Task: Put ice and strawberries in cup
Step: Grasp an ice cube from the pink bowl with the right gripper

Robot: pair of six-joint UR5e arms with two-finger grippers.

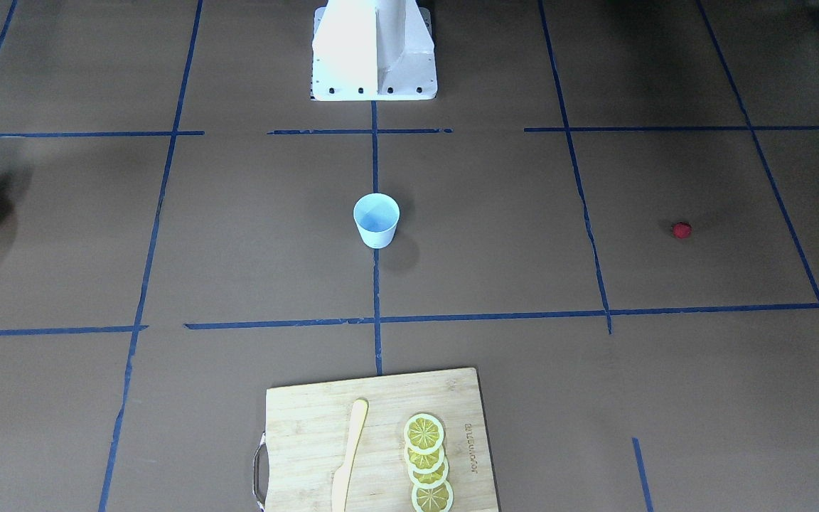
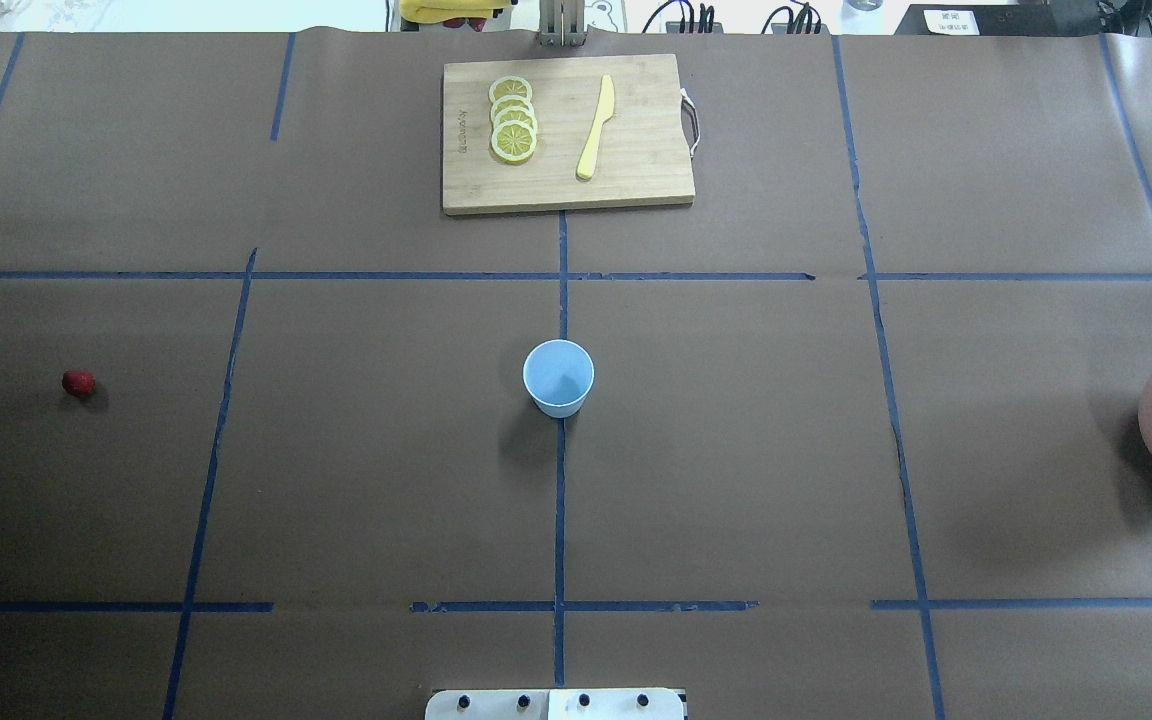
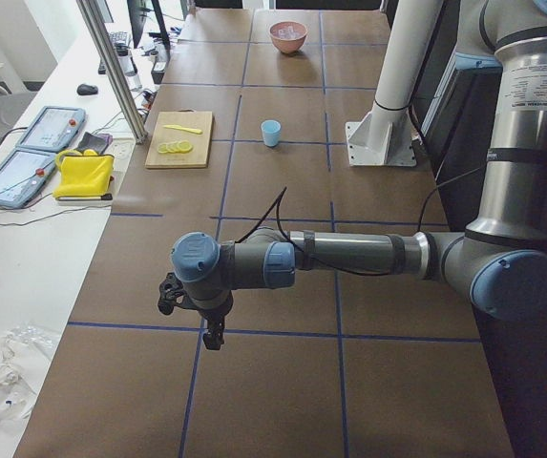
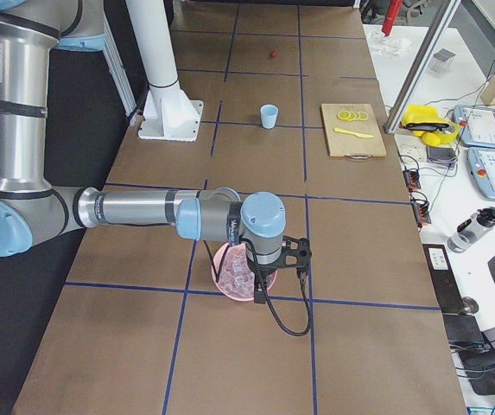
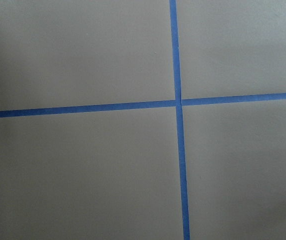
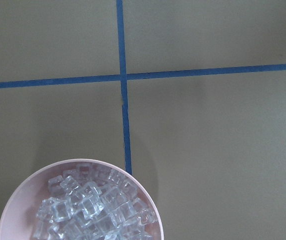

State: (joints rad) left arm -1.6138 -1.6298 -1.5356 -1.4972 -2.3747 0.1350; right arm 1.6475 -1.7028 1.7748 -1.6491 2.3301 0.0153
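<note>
Remaining: ice (image 6: 90, 210) sat in pink bowl (image 6: 85, 163); strawberry (image 2: 78, 382) lay on counter (image 2: 336, 480).
Done: nothing; cup (image 2: 558, 375) stood empty.
Pincers: left pincer (image 3: 214, 337), right pincer (image 4: 261, 282); spread could not be told.

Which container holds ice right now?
The pink bowl on the robot's right, heaped with clear ice cubes. The small cup at table centre is empty.
</note>
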